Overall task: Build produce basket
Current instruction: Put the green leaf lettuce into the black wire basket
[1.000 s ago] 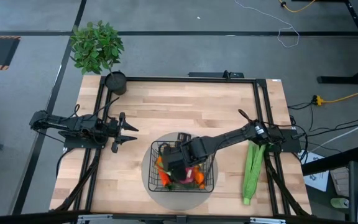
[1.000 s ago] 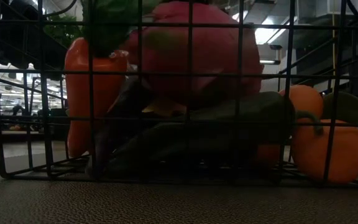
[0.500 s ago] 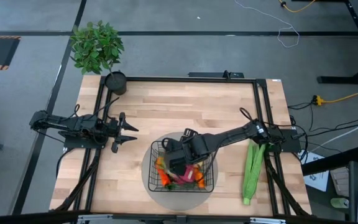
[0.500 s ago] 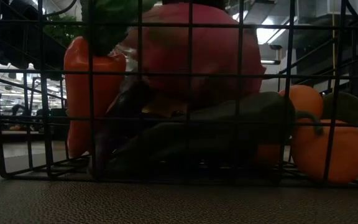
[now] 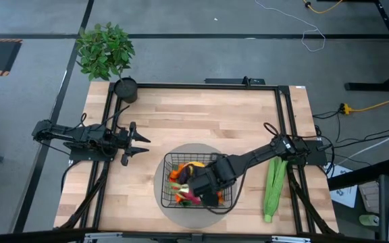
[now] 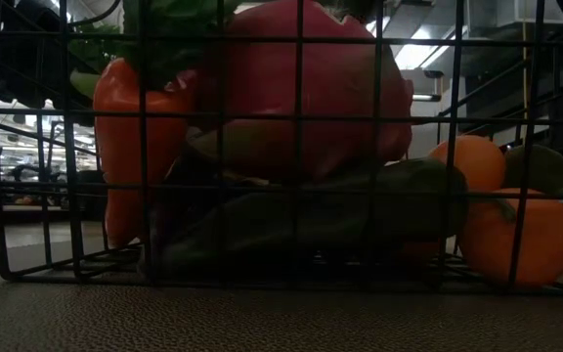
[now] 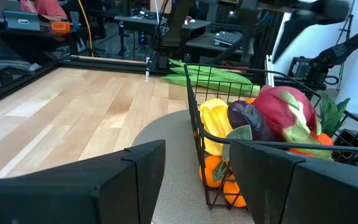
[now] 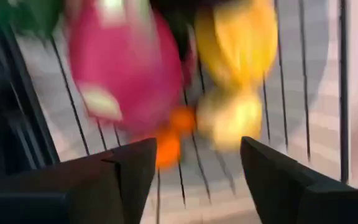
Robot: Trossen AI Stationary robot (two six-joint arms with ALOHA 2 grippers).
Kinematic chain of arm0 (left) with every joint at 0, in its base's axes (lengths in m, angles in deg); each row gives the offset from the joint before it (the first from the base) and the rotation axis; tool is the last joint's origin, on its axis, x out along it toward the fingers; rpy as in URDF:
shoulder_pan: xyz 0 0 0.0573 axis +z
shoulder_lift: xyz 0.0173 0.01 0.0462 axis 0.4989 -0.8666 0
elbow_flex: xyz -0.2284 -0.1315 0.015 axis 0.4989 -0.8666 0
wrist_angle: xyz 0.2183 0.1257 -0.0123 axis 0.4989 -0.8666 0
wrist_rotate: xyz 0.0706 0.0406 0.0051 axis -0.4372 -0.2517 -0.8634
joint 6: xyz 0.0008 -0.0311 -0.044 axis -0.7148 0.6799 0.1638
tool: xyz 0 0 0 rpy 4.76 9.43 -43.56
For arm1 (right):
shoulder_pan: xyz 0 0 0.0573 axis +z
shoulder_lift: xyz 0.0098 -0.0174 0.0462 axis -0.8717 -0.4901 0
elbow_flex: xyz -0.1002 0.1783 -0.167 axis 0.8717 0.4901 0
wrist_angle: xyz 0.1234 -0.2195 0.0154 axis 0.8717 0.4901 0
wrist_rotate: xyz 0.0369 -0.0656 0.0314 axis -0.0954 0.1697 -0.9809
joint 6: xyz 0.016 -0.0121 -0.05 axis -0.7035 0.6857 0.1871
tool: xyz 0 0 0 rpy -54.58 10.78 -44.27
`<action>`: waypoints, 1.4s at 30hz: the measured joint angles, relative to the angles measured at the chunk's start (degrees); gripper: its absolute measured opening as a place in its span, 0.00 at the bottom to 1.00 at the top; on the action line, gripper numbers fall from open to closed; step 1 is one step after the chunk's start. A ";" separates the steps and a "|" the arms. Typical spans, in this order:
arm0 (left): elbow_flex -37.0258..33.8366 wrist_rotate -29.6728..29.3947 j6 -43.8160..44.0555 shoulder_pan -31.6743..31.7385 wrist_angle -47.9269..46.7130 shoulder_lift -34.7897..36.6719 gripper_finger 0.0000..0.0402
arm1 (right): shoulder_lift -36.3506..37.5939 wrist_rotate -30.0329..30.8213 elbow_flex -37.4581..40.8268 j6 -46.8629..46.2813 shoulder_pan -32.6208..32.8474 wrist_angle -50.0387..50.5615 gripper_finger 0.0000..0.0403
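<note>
Hovering right claw (image 5: 206, 191), fingers apart and empty, over wire basket (image 5: 225, 201) holding dragon fruit (image 7: 283, 111), likely needing green husk (image 5: 273, 185) next; left claw (image 5: 139, 144) waiting half-open.

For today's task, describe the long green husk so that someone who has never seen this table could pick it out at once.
Start at the wooden table and find the black wire basket near its front edge, with the right gripper over it. Look to the table's right edge: the long green husk lies flat there, beside the right arm's base. Unlike the other produce, it is outside the basket, alone, long and green.
</note>
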 joint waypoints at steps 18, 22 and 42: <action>-0.02 0.00 0.00 0.02 0.00 0.00 0.42 | 12.20 12.89 1.22 -2.13 8.56 1.82 0.55; -0.01 0.00 0.00 0.02 0.00 0.00 0.42 | 17.16 22.25 2.82 -7.75 11.21 1.68 0.55; 0.00 0.00 -6.03 0.01 0.01 0.00 0.42 | 41.89 -9.82 74.10 -99.59 20.76 -14.38 0.48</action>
